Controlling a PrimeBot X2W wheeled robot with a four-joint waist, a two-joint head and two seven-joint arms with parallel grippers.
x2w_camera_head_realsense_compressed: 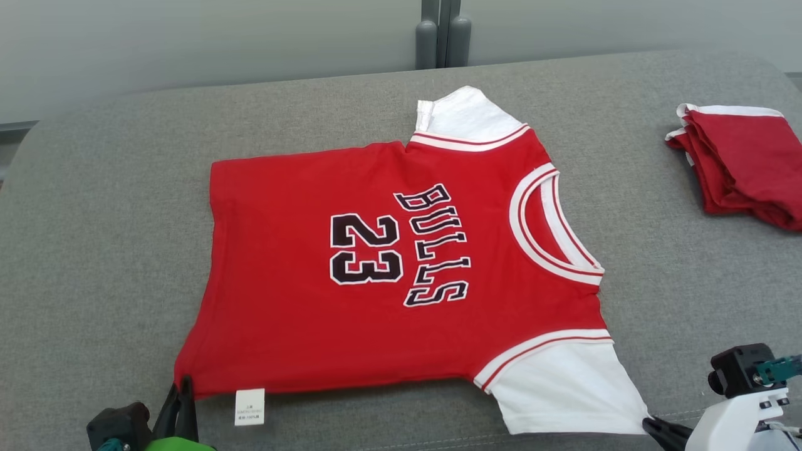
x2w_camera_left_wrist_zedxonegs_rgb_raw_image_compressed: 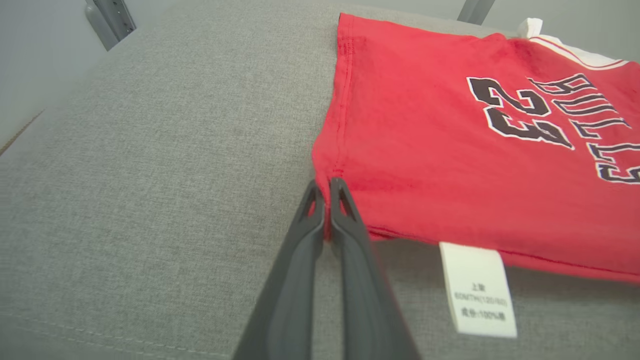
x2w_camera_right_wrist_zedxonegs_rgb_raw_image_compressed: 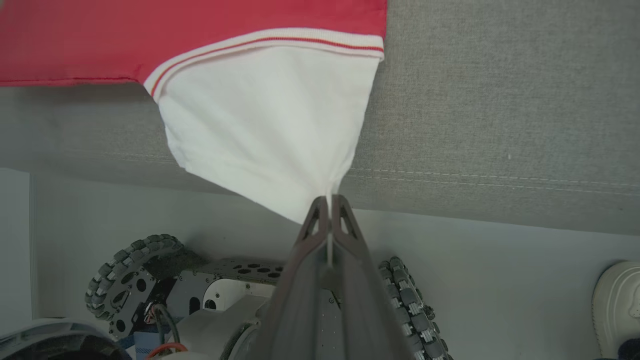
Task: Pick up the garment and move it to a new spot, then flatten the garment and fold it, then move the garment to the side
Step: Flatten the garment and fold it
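Both pairs of jaws are pressed together on cloth. The left gripper [x2w_camera_left_wrist_zedxonegs_rgb_raw_image_compressed: 325,189] pinches the red hem corner of the garment [x2w_camera_head_realsense_compressed: 376,263], and the right gripper [x2w_camera_right_wrist_zedxonegs_rgb_raw_image_compressed: 329,201] pinches the tip of the near sleeve [x2w_camera_right_wrist_zedxonegs_rgb_raw_image_compressed: 260,135], which is white.

In the head view the garment lies spread flat in the middle of the grey padded surface [x2w_camera_head_realsense_compressed: 94,250], print side up, showing "BULLS" and "23". Its collar [x2w_camera_head_realsense_compressed: 551,232] points toward 3 o'clock and its hem toward 9 o'clock. The left gripper sits at 7 o'clock in that view and the right gripper at 5 o'clock. The far sleeve [x2w_camera_head_realsense_compressed: 463,116], also white, lies at 12 o'clock.

The near sleeve is drawn taut into a point that reaches past the surface's near edge, over the pale floor [x2w_camera_right_wrist_zedxonegs_rgb_raw_image_compressed: 500,260].

A white care label [x2w_camera_left_wrist_zedxonegs_rgb_raw_image_compressed: 477,290] hangs from the garment's near edge, just beside the left gripper at its 3 o'clock in the left wrist view.

A folded pile [x2w_camera_head_realsense_compressed: 739,169] of red and white cloth rests at 2 o'clock in the head view, well apart from the garment.

In the right wrist view the robot's wheeled base [x2w_camera_right_wrist_zedxonegs_rgb_raw_image_compressed: 130,280] shows at 7 o'clock and a pale shoe [x2w_camera_right_wrist_zedxonegs_rgb_raw_image_compressed: 617,300] at 4 o'clock.
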